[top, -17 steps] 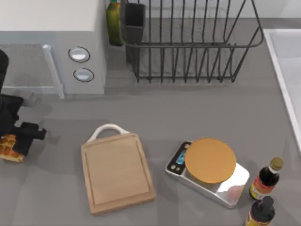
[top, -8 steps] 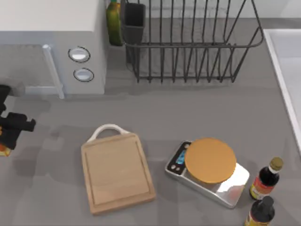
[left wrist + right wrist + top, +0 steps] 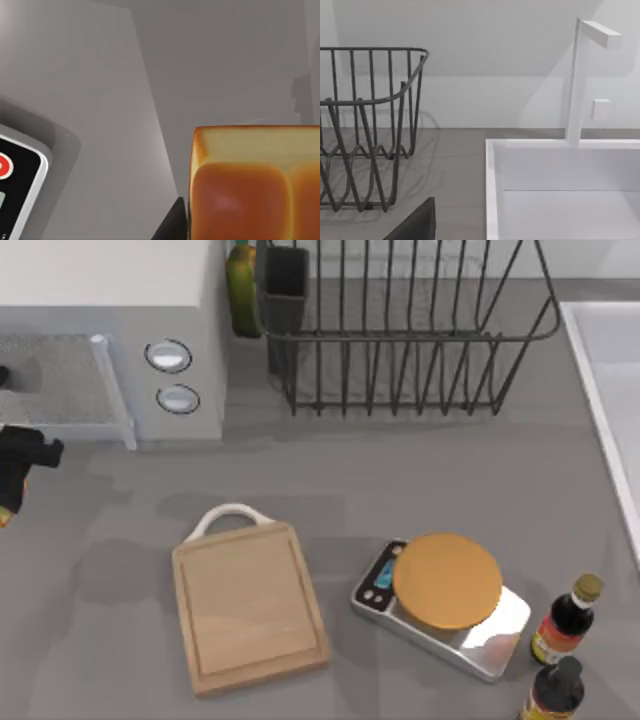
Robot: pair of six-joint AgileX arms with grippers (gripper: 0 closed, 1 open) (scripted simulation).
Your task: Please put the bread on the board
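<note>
The bread (image 3: pixel 252 185), a golden-orange loaf with a glossy bumped top, fills the near part of the left wrist view, held above the grey table. From above, a sliver of the bread (image 3: pixel 3 516) peeks out at the far left edge under my left gripper (image 3: pixel 10 496), which is shut on it. The board (image 3: pixel 250 605), light wood with a white loop handle (image 3: pixel 232 512), lies flat to the right of and nearer than the gripper, with nothing on it. My right arm is parked by the sink (image 3: pixel 560 190).
A microwave (image 3: pixel 110 340) stands just behind the left gripper. A wire dish rack (image 3: pixel 400 330) is at the back, with a green bottle (image 3: pixel 241 285) beside it. A silver scale (image 3: pixel 445 600) with an orange plate and two dark bottles (image 3: pixel 565 620) stand right of the board.
My left gripper has risen and drawn back toward the microwave, carrying the bread off the table. The board and scale have not moved.
</note>
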